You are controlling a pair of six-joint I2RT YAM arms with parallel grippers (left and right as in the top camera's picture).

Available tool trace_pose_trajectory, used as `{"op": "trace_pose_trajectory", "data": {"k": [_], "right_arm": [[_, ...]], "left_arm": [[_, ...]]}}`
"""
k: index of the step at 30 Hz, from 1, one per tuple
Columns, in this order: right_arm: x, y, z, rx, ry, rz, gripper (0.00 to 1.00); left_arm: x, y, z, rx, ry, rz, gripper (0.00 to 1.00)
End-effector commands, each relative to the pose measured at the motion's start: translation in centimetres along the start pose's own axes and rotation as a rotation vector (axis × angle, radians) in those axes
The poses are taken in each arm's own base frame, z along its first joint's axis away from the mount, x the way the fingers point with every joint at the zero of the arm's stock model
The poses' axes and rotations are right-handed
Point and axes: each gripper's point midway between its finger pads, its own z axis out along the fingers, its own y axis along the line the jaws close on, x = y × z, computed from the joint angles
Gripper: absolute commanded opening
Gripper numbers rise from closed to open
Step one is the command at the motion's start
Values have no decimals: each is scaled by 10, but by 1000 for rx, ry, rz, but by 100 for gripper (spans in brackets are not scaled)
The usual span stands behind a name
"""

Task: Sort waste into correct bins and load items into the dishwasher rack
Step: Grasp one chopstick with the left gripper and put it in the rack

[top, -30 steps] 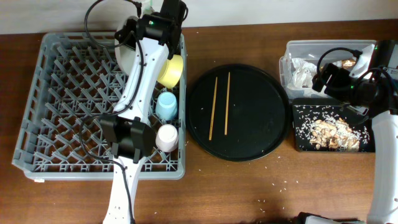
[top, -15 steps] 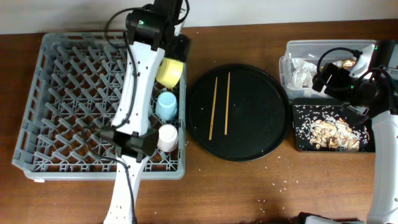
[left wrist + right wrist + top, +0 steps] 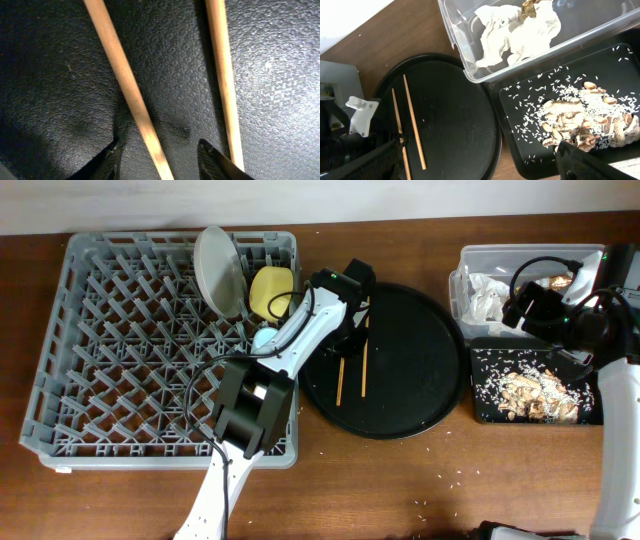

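Observation:
Two wooden chopsticks [image 3: 339, 383] lie on the large round black tray [image 3: 410, 360]. My left gripper [image 3: 349, 332] is down on that tray and open. In the left wrist view its jaws [image 3: 161, 156] straddle the left chopstick [image 3: 131, 90], and the other chopstick [image 3: 223, 75] lies just outside the right jaw. The grey-white plate [image 3: 220, 270] stands on edge in the grey dishwasher rack [image 3: 110, 340], beside the yellow bowl [image 3: 270, 292]. The blue cup [image 3: 262, 337] peeks out by my arm; the pinkish cup is hidden. My right gripper [image 3: 530, 307] is open and empty over the bins.
The clear tub [image 3: 520, 255] holds white napkins [image 3: 515, 30] and the brown-gold wrapper [image 3: 530, 6]. The shallow black tray [image 3: 482, 405] holds food scraps [image 3: 580, 125] and rice. A few rice grains lie on the wooden table [image 3: 440, 480].
My left arm swung from the rack's back right corner to the round tray and lowered over the chopsticks. The plate now stands free in the rack. The right arm has not moved.

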Motion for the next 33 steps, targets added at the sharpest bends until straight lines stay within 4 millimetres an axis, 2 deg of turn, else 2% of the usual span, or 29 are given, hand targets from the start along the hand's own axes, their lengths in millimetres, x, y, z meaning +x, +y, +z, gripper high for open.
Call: {"op": "trace_pose_trajectory", "data": {"k": [1, 2, 3, 5, 6, 8, 10, 11, 12, 14, 15, 16, 18, 19, 20, 22, 24, 25, 27, 28, 29, 30, 32, 33], "right_arm": [[-2, -4, -1, 14, -8, 2, 98], [-2, -4, -1, 14, -8, 2, 98], [-2, -4, -1, 14, -8, 2, 99], [-2, -4, -1, 14, -8, 2, 98], [-2, -4, -1, 14, -8, 2, 98], [-2, -4, -1, 14, -8, 2, 98], [-2, -4, -1, 14, -8, 3, 98], [-2, -4, -1, 14, -8, 2, 98], [-2, -4, -1, 14, -8, 2, 98], [-2, -4, -1, 14, -8, 2, 98], [-2, -4, -1, 14, -8, 2, 98], [-2, -4, -1, 14, -8, 2, 99], [-2, -4, -1, 14, -8, 3, 98], [-2, -4, -1, 14, -8, 2, 98], [-2, -4, -1, 14, -8, 2, 98], [-2, -4, -1, 14, -8, 2, 99], [-2, -4, -1, 14, -8, 2, 98], [-2, -4, -1, 14, -8, 2, 98], [-2, -4, -1, 14, -8, 2, 99], [-2, -4, -1, 14, -8, 2, 98], [-2, -4, -1, 14, -8, 2, 98], [-2, -4, -1, 14, -8, 3, 98], [-2, -4, -1, 14, -8, 2, 99], [-2, -4, -1, 14, -8, 2, 98]], "left_arm": [[5, -2, 6, -30, 9, -12, 13], [5, -2, 6, -36, 9, -11, 5], [5, -3, 7, -36, 9, -9, 1], [5, -4, 6, -35, 8, -7, 1], [4, -5, -2, -33, 0, -6, 1], [-4, -10, -37, -25, -54, -1, 1], [-13, -19, -99, -10, -158, 10, 1], [-11, -15, -130, -43, -202, 9, 1], [-5, -8, -148, -86, -218, 5, 1], [21, 17, -188, -209, -222, -16, 1], [34, 36, -204, -298, -209, -33, 1], [56, 68, -224, -415, -185, -123, 1], [69, 96, -241, -394, -196, -209, 1], [75, 106, -242, -368, -185, -244, 1], [84, 128, -237, -359, -148, -301, 1], [97, 163, -218, -371, -74, -379, 1], [93, 196, -195, -374, -82, -430, 1], [88, 201, -176, -323, -75, -358, 1], [84, 198, -152, -261, -67, -300, 2], [85, 200, -143, -261, -60, -300, 15], [86, 200, -139, -260, -54, -300, 39], [87, 200, -138, -260, -53, -300, 47], [83, 198, -141, -250, -70, -299, 48], [77, 189, -150, -204, -94, -295, 48]]}}
